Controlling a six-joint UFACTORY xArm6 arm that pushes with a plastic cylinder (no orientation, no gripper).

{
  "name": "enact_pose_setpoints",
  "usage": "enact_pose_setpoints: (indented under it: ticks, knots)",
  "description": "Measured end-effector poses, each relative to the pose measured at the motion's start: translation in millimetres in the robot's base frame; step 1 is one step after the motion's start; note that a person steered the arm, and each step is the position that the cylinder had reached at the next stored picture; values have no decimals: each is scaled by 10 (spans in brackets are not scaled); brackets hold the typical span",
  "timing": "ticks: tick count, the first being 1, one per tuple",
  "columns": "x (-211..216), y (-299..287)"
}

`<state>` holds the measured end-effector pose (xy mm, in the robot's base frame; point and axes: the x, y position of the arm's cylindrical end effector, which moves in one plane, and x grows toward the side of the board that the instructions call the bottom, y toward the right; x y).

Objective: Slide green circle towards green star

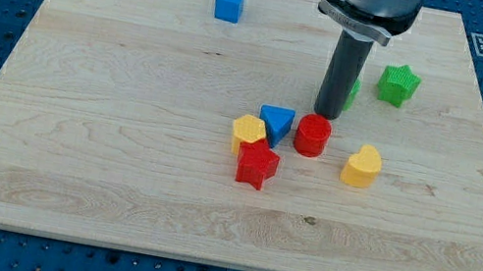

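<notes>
The green star (398,84) lies at the view's upper right on the wooden board (122,134). The green circle (353,91) is mostly hidden behind my dark rod; only a green sliver shows at the rod's right edge, a short way left of the star. My tip (327,114) rests on the board just left of and below that sliver, right above the red cylinder (312,135). I cannot tell whether the tip touches the green circle.
A blue cube (230,3) sits at the view's top. A cluster lies below the tip: a blue triangle (276,123), a yellow hexagon (248,134) and a red star (257,164). A yellow heart (363,166) lies to the right.
</notes>
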<state>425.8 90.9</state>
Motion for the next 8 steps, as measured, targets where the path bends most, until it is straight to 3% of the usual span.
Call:
enact_pose_setpoints:
  ticks: [4, 8]
  knots:
    - [-211, -183]
    - [-458, 157]
